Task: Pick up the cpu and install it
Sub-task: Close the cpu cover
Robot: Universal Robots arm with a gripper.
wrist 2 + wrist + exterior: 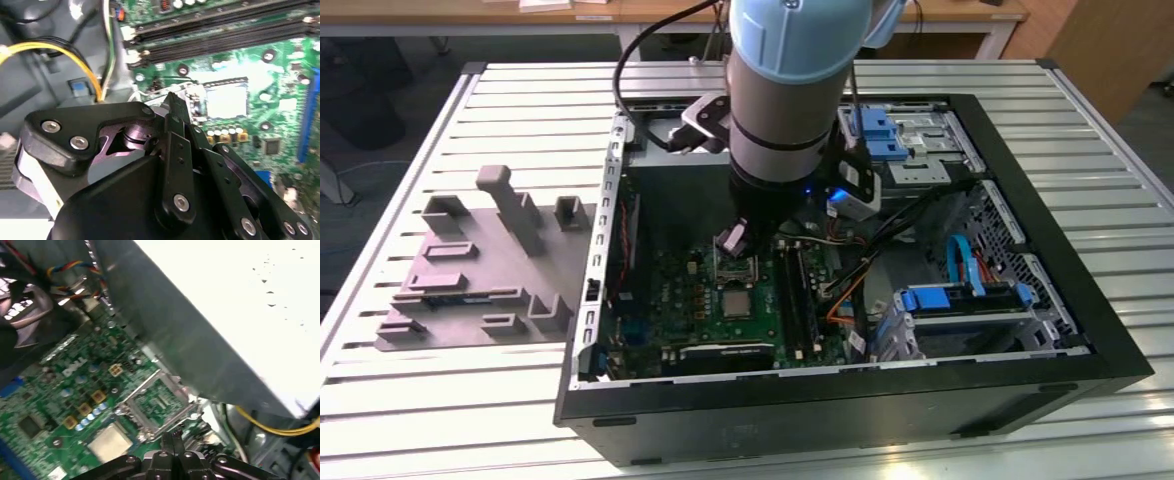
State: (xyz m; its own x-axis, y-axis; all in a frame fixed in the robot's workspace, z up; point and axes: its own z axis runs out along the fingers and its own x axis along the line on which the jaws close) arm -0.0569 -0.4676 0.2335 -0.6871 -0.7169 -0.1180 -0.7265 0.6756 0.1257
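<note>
Slatted metal table [454,130] w/ open black pc case [1067,330]. Gripper [731,240] hangs over green motherboard [707,310], fingers [167,442] pinched close, nothing visible betw. them. Small pale silvery square cpu [111,442] lies flat in the socket, just beside its open silver frame [157,405], near the fingertips but apart.

We log: motherboard [720,300] green | cpu [111,442] pale silvery | gripper [172,107] black (silver screws) | moulded tray [467,275] grey | counter [400,400] pale slatted metal | drive clips [961,298] blue | cable [75,52] yellow
</note>
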